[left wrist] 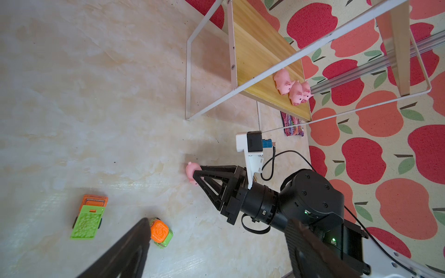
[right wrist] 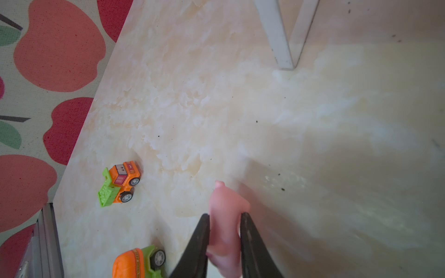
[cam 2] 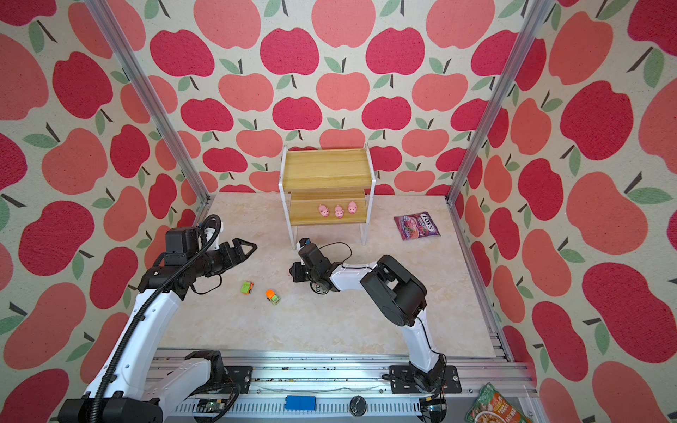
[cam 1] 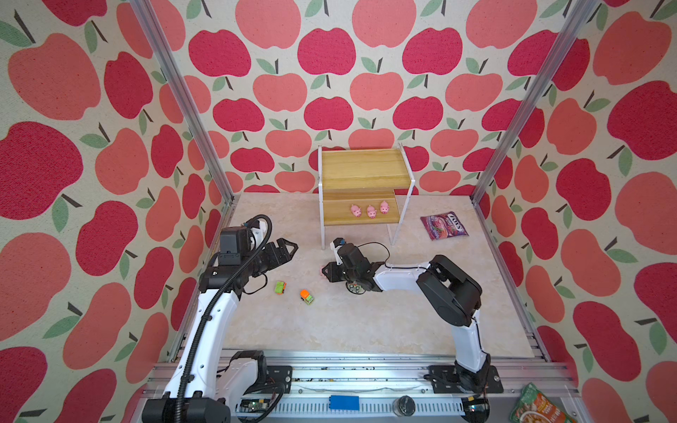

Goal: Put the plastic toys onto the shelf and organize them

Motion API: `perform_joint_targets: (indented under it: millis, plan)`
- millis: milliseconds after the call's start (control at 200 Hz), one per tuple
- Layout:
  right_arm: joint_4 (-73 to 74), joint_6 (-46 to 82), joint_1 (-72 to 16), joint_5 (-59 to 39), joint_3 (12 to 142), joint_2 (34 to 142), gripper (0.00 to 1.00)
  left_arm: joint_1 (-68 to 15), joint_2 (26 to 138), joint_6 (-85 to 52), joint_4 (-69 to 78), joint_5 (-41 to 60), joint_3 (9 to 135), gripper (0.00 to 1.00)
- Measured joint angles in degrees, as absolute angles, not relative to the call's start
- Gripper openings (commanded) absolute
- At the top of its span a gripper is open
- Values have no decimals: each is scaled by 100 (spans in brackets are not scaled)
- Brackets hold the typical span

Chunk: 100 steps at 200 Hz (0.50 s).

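Observation:
The shelf point(cam 1: 366, 168) point(cam 2: 326, 168) point(left wrist: 255, 53) stands at the back wall. Three pink pigs point(cam 1: 371, 211) point(cam 2: 339, 211) point(left wrist: 292, 87) sit in a row on its lower board. Low over the table in front of the shelf, my right gripper point(cam 1: 324, 271) point(cam 2: 292, 273) point(right wrist: 225, 216) point(left wrist: 196, 175) is shut on another pink pig point(right wrist: 226, 204) point(left wrist: 191, 169). To its left on the table lie a green and orange truck point(cam 1: 280, 287) point(cam 2: 247, 288) point(left wrist: 90, 216) point(right wrist: 119, 184) and an orange-topped car point(cam 1: 306, 296) point(cam 2: 273, 296) point(left wrist: 161, 232) point(right wrist: 138, 263). My left gripper point(cam 1: 289, 251) point(cam 2: 249, 249) point(left wrist: 220, 222) hangs open and empty above them.
A purple candy bag point(cam 1: 443, 227) point(cam 2: 417, 226) lies flat on the table right of the shelf. The shelf's white legs point(right wrist: 281, 36) stand just beyond my right gripper. Apple-patterned walls close in three sides. A snack pack point(cam 1: 538, 406) lies beyond the front rail.

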<state>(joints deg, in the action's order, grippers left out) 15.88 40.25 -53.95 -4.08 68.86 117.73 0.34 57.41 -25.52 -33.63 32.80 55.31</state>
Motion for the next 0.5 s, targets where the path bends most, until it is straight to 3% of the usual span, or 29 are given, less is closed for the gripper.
perform_joint_targets:
  millis: [190, 500]
  plan:
    - [1531, 3872, -5349, -274, 6884, 11771, 36, 19, 5736, -2532, -3363, 3238, 5531, 90]
    - [882, 3033, -5306, 213, 6952, 11605, 56, 8, 5734, -2449, -3365, 3194, 5522, 90]
